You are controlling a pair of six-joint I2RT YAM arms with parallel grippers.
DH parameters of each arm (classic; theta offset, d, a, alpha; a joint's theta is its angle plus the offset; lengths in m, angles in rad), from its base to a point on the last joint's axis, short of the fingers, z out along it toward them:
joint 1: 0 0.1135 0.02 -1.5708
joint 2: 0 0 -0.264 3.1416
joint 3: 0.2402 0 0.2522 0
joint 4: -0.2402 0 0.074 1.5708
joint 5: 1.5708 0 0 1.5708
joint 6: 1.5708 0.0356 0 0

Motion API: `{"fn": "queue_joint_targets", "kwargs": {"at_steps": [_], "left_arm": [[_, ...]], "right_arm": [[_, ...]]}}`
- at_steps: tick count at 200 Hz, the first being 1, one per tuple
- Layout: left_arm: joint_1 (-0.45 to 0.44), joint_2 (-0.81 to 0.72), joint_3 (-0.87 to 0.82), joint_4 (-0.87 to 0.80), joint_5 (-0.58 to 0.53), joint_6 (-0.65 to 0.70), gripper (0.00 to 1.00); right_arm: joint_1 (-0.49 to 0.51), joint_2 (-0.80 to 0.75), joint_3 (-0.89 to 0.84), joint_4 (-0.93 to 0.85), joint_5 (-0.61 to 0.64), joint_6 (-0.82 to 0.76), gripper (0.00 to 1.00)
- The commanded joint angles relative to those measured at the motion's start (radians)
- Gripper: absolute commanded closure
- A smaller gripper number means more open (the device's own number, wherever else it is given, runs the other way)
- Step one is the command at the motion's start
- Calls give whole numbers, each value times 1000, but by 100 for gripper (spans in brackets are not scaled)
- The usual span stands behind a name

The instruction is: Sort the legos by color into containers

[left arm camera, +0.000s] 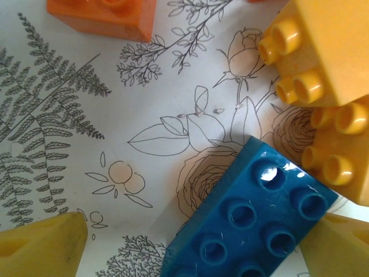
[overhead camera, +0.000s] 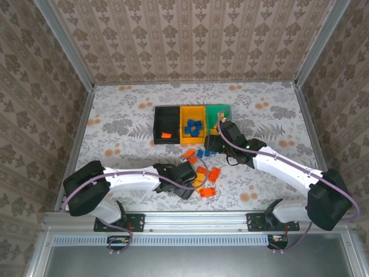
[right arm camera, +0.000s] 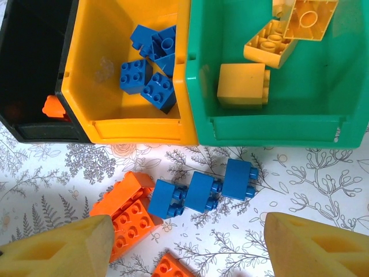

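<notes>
Three containers stand in a row: black (overhead camera: 166, 122), yellow-orange (overhead camera: 192, 124) with several blue legos (right arm camera: 151, 72), and green (overhead camera: 219, 112) with yellow legos (right arm camera: 243, 85). One red-orange lego (right arm camera: 53, 107) lies in the black bin (right arm camera: 31, 63). My right gripper (right arm camera: 187, 254) hovers open just in front of the bins, above three blue legos (right arm camera: 202, 190) in a row and a red-orange one (right arm camera: 124, 214). My left gripper (left arm camera: 193, 248) is open low over the table, a blue lego (left arm camera: 253, 225) lying studs-up between its fingers (left arm camera: 40, 245), close to the right one.
Near the left gripper lie two yellow legos (left arm camera: 326, 52) to the right and a red-orange one (left arm camera: 104, 17) at the far left. More loose legos (overhead camera: 210, 183) sit between the arms. Patterned walls enclose the table (overhead camera: 115, 133).
</notes>
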Motion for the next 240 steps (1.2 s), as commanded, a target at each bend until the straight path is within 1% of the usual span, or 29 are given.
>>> {"fn": "queue_joint_targets", "kwargs": {"at_steps": [1, 16, 65, 81, 105, 141, 168, 189, 203, 218, 240], "left_arm": [[-4, 25, 26, 3, -22, 35, 8], [-1, 48, 31, 18, -10, 42, 12], [17, 89, 47, 34, 21, 51, 35], [18, 82, 43, 29, 23, 49, 43], [17, 60, 33, 17, 24, 38, 53], [20, -16, 10, -6, 4, 10, 63], [40, -136, 8, -32, -7, -12, 67], [81, -261, 17, -9, 11, -11, 67], [125, -310, 41, 31, 31, 5, 67], [182, -303, 93, 77, 49, 35, 66], [241, -206, 203, 162, 51, 93, 66]], "right_arm": [[-6, -50, -15, -7, 46, 8, 29], [-9, -66, -20, -7, 48, 7, 28], [-13, -91, -29, -11, 55, 10, 28], [-16, -98, -32, -12, 59, 9, 28], [-20, -105, -35, -16, 64, 10, 28], [-26, -107, -41, -12, 66, 13, 28], [-27, -113, -53, -7, 66, 19, 28], [-32, -123, -70, -2, 68, 23, 28], [-36, -133, -84, 0, 71, 26, 28], [-42, -143, -101, 4, 75, 32, 27], [-50, -148, -114, 4, 73, 34, 27]]}}
